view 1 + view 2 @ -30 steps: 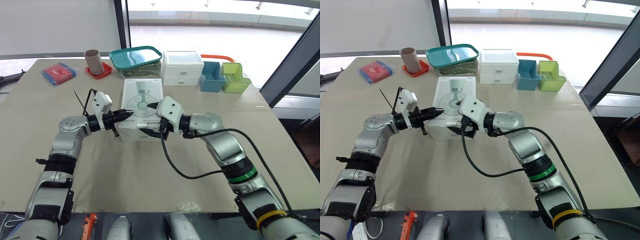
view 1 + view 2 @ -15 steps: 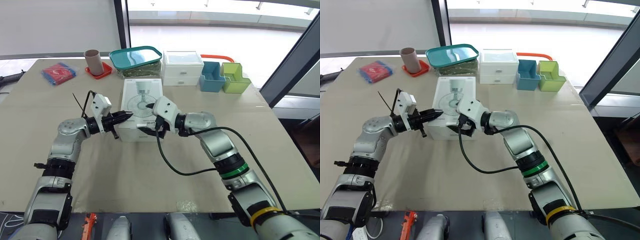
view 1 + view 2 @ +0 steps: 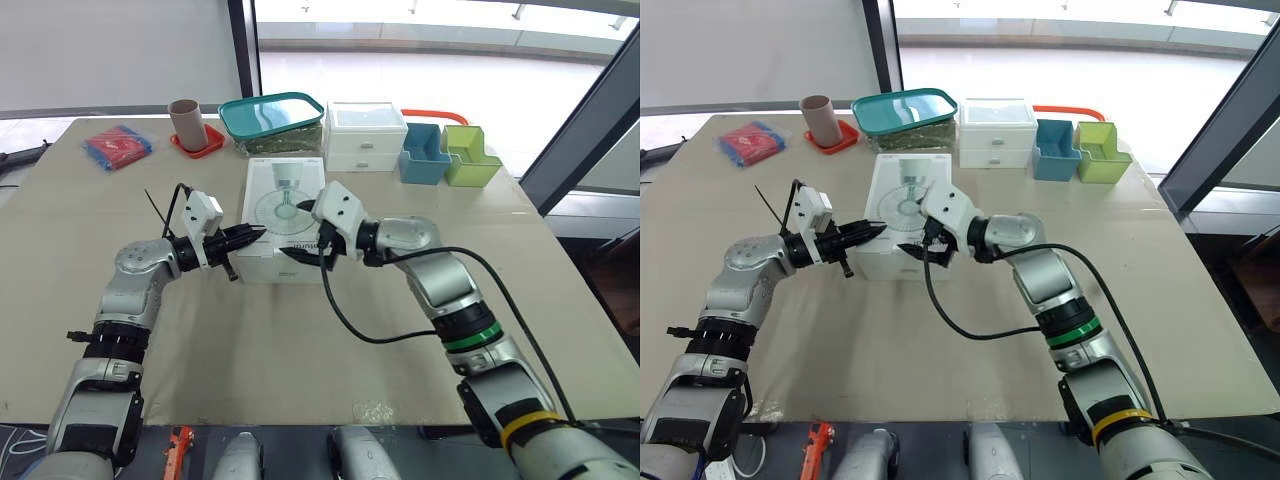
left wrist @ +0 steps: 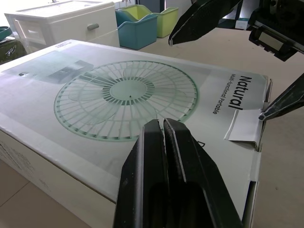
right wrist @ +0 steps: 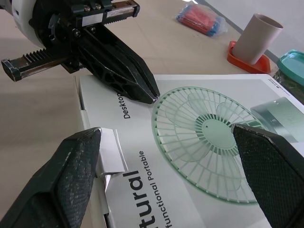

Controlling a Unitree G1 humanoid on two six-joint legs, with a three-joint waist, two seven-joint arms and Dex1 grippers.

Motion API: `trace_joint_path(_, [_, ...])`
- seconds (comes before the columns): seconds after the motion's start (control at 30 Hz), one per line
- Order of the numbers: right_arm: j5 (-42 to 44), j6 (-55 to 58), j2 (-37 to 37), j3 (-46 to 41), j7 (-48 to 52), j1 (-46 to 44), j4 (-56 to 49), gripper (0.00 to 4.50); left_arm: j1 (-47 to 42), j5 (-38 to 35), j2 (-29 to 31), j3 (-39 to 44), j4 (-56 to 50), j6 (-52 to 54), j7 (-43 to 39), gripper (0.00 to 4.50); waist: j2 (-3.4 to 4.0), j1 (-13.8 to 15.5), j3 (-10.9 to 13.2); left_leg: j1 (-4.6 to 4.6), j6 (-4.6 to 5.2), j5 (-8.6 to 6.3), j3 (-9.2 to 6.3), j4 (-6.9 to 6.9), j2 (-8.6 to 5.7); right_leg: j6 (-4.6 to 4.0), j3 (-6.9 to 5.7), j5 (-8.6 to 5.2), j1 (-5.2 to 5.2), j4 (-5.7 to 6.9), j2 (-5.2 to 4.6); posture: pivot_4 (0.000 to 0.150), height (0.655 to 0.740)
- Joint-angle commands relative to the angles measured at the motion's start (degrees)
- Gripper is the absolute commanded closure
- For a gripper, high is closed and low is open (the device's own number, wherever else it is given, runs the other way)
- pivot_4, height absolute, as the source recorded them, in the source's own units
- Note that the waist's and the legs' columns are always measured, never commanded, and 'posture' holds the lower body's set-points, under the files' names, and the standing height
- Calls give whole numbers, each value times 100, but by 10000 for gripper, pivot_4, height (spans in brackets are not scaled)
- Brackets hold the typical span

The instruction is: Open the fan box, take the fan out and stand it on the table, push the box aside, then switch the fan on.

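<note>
Head pair looks down and forward over the whole table (image 3: 250,360), the two barely offset. Wrist cameras sit close over the fan box (image 4: 118,95) lid, facing each other: left's catches the right gripper (image 4: 216,78), right's the left gripper (image 5: 151,96).

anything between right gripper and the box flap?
Nothing visible. The right gripper is open at the near end of the box, with one finger at the flap. The left gripper, shut, points at the box top from the left side, clear of the flap.
</note>
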Motion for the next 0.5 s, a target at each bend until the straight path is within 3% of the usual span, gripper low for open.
trace_joint_path(0.03, [16,-213,-87,33,198,72,-275,0,73,-26,9,101,-122,19,34,43131,0,1,0,0,0,0,0,0,0,0,-1,0,0,0,0,1500,7400])
trace_joint_path(0.5, [-345,164,-22,35,-102,-82,-59,0,130,-42,15,78,-139,-2,73,43131,0,-1,0,2,-2,2,0,0,0,0,0,0,1,2,0,1500,7400])
